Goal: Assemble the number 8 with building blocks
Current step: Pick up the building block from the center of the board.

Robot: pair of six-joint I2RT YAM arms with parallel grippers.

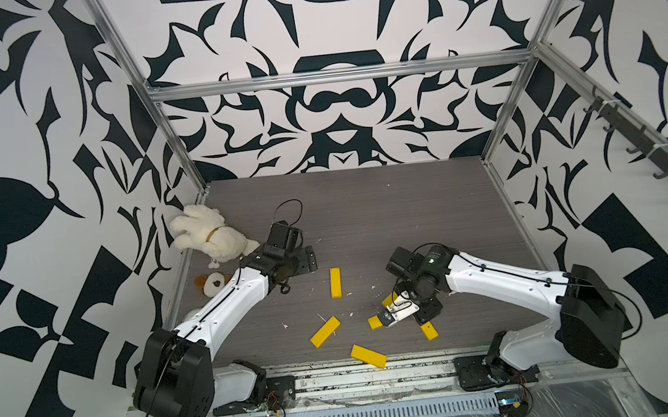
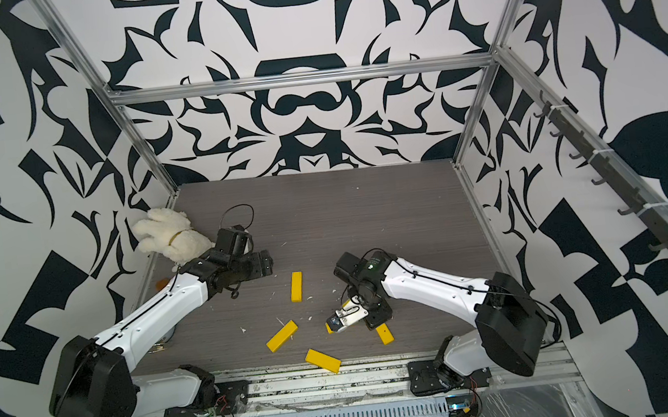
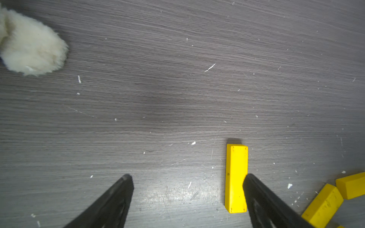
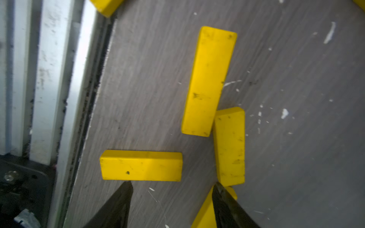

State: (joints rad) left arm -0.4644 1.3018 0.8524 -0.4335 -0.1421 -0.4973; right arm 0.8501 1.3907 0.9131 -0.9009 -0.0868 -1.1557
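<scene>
Building blocks [image 1: 335, 283] lie flat and scattered, long axes pointing differently.

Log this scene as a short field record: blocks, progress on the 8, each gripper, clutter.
building blocks: yellow, scattered loose on the table, most near its front edge
lone block: lies apart, nearer the middle
number 8: not begun; no blocks lined into loops
left gripper: jaws open, empty; lone block next to one jaw, ungripped
right gripper: jaws apart, low over the front cluster, nothing clamped
clutter: white plush toy at the far left side; white flecks on the table
</scene>
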